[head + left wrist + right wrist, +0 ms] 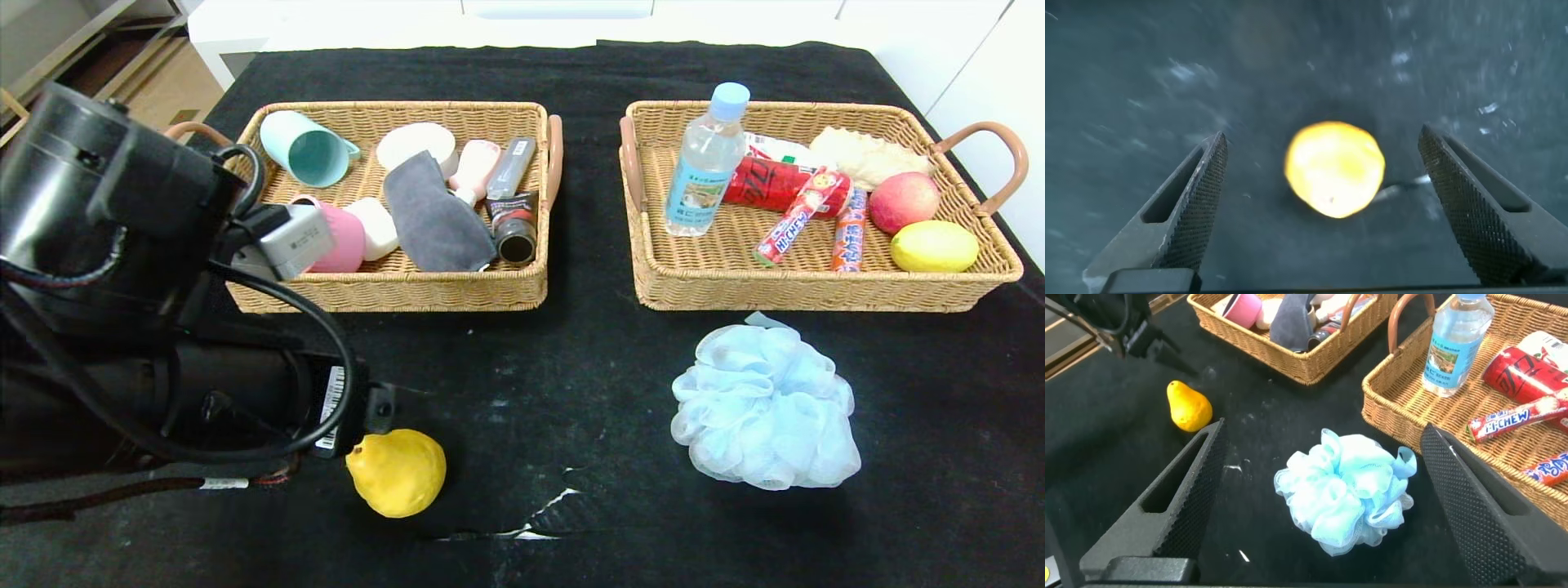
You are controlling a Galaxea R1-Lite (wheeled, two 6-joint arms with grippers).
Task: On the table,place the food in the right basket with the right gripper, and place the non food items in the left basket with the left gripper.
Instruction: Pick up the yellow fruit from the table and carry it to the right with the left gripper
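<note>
The left arm (pixel 139 327) fills the head view from about 9 to 7 o'clock, its wrist angled down toward 5 o'clock. The left gripper (pixel 1327 204) has its ribbed fingers (pixel 1200 196) spread wide, holding nothing. The right gripper (pixel 1327 506) likewise stands spread wide with nothing between its fingers.

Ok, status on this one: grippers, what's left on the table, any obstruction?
Left gripper open over pear. Right gripper open, back from puff. Nothing blocking either.
</note>
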